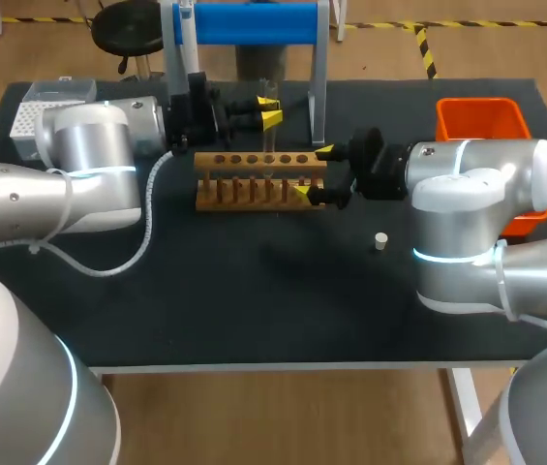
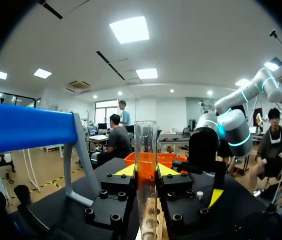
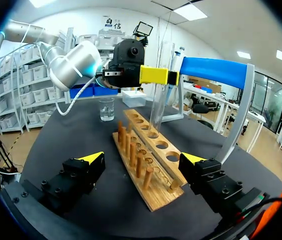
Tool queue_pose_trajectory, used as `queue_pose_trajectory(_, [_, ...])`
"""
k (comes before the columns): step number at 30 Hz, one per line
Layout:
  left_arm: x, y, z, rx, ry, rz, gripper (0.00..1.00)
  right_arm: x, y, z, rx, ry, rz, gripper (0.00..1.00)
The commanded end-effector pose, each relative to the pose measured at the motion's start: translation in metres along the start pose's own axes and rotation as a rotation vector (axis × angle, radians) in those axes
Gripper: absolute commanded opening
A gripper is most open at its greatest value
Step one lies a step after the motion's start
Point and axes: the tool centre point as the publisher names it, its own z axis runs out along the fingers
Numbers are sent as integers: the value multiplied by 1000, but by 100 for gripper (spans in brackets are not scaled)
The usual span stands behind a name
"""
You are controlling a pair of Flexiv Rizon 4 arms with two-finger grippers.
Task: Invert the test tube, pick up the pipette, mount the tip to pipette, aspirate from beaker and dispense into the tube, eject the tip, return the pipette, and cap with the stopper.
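Note:
A clear test tube (image 2: 145, 150) stands upright between the yellow tips of my left gripper (image 2: 146, 171), which is shut on it, mouth upward. In the right wrist view the tube's (image 3: 159, 95) lower end sits at a hole of the wooden rack (image 3: 150, 150), with the left gripper (image 3: 155, 75) on it. From above, the left gripper (image 1: 269, 108) hangs just behind the rack (image 1: 258, 179). My right gripper (image 1: 314, 172) stands open, its fingers on either side of the rack's right end. A small white stopper (image 1: 380, 241) lies on the mat right of the rack. A glass beaker (image 3: 107, 109) stands beyond the rack.
A stand with a blue crossbar (image 1: 254, 24) rises behind the rack. An orange bin (image 1: 481, 121) sits at the back right, partly behind my right arm. A white tip box (image 1: 45, 111) is at the back left. The black mat (image 1: 254, 291) in front of the rack is bare.

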Motion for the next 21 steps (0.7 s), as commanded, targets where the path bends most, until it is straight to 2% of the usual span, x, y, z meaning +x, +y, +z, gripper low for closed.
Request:
queue_pose_trajectory(1, [-3, 0, 0, -40, 11, 7, 0, 0, 0, 0, 0, -2, 0, 100])
queue_pose_trajectory(11, [-3, 8, -4, -103, 11, 0, 0, 0, 0, 0, 0, -2, 0, 100])
queue_pose_trajectory(21, [-4, 17, -4, -107, 6, -18, 0, 0, 0, 0, 0, -2, 0, 100])
